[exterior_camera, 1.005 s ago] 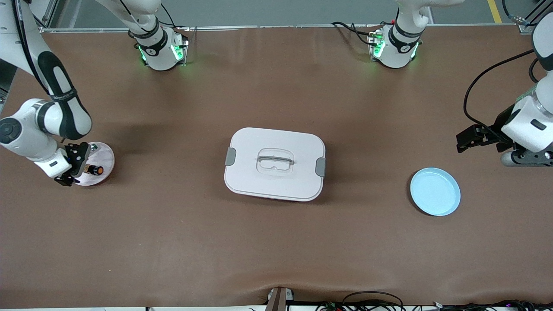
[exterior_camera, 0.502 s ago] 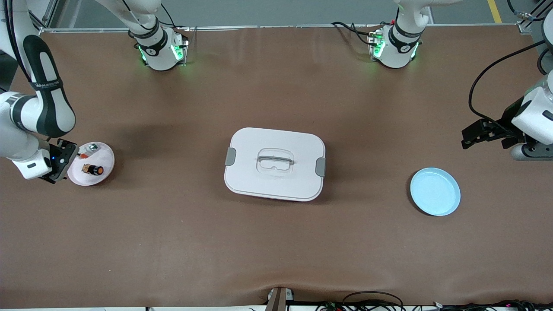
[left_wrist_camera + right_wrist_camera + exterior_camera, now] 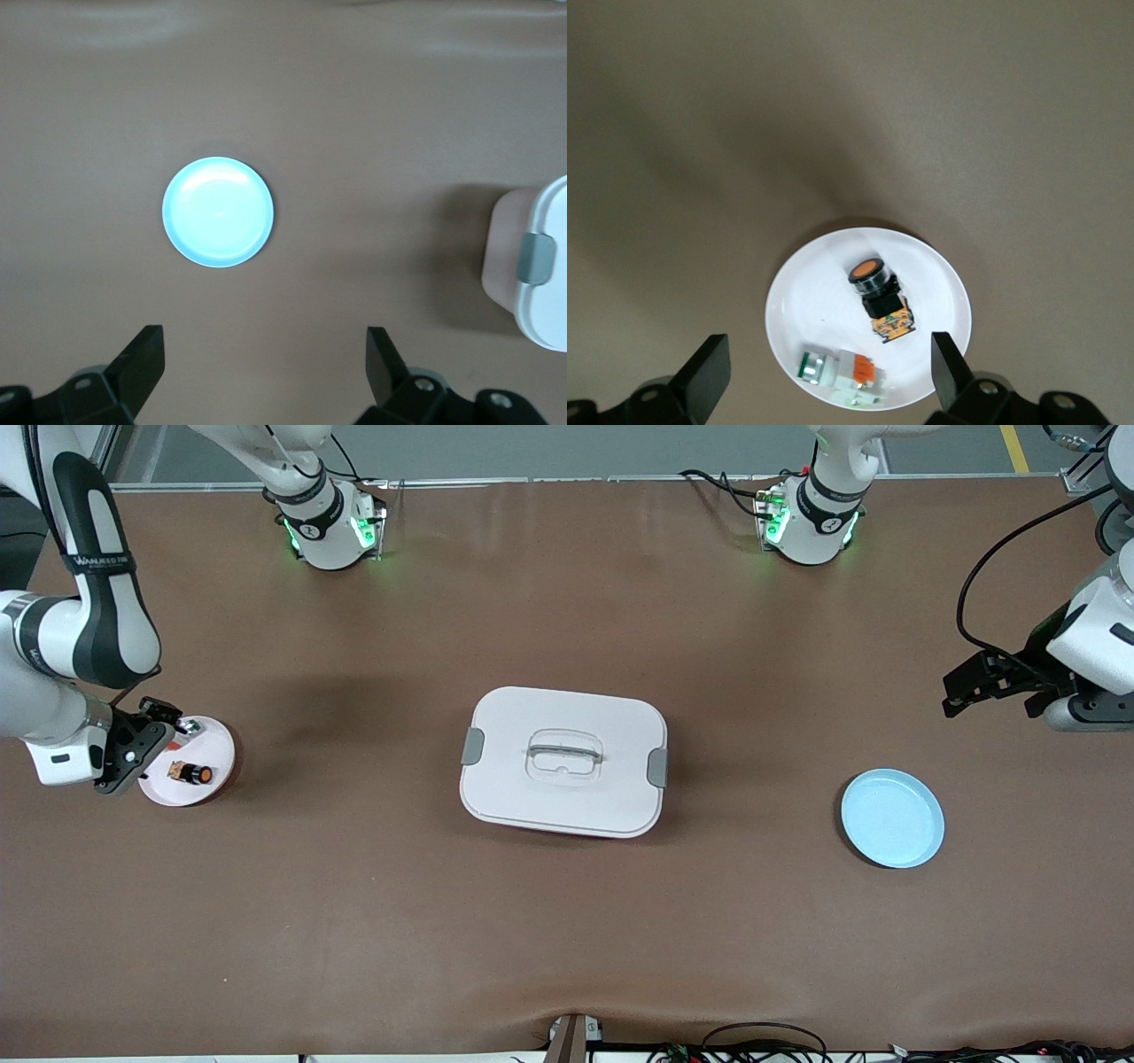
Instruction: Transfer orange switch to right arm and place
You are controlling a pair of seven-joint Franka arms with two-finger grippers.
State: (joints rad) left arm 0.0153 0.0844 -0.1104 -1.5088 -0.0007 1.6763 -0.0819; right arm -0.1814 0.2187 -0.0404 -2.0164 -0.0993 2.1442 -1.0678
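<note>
Item one, at the right arm's end of the surface (image 3: 567, 939): I have the right claw (image 3: 142, 737) hanging over the edge of a white plate (image 3: 217, 757), its fingers spread wide with nothing between them. On that plate lies the orange switch (image 3: 193, 773), on its side. My front camera gives it only as a dark stub with an orange tip; the right wrist view shows more, the orange switch (image 3: 879, 297) with its round orange face turned up toward the lens and a black body with an orange base, and a second silvery-white part (image 3: 837, 370) with orange-red trim lying just beside it on the white plate (image 3: 806, 301), the two apart. Item two, mid-surface: a white lidded box (image 3: 563, 762) with grey clips at both ends and a recessed handle on top; the left wrist view catches only one corner of the box (image 3: 540, 301) and one clip. Item three, toward the left arm's end: an empty light-blue plate (image 3: 892, 818), seen whole in the left wrist view (image 3: 218, 212). Item four: the left claw (image 3: 970, 685), wide and holding nothing, waiting over bare surface near that plate.
</note>
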